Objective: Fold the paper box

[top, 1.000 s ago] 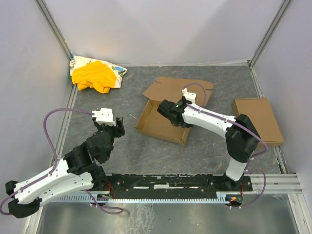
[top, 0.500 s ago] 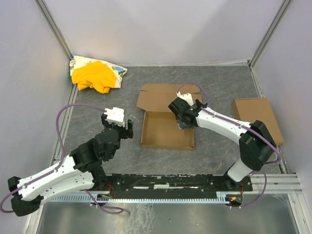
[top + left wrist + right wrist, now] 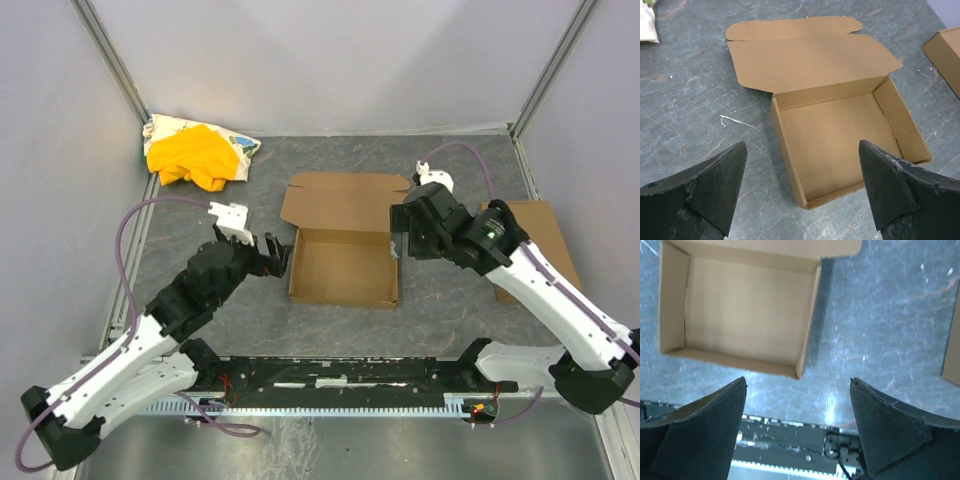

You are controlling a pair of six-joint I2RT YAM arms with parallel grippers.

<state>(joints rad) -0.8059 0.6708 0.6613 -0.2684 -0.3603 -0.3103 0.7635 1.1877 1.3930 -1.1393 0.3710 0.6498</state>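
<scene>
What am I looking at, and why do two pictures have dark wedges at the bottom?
Two robot arms stand at a grey table. One picture looks down from above. The other two come from cameras on the wrists, so the dark wedges are each pincer's own fingers. Between the arms lies an open cardboard box, its lid folded back. A smaller cardboard piece lies right, a yellow cloth far left. The left pincer and right pincer both stand open, holding nothing.
</scene>
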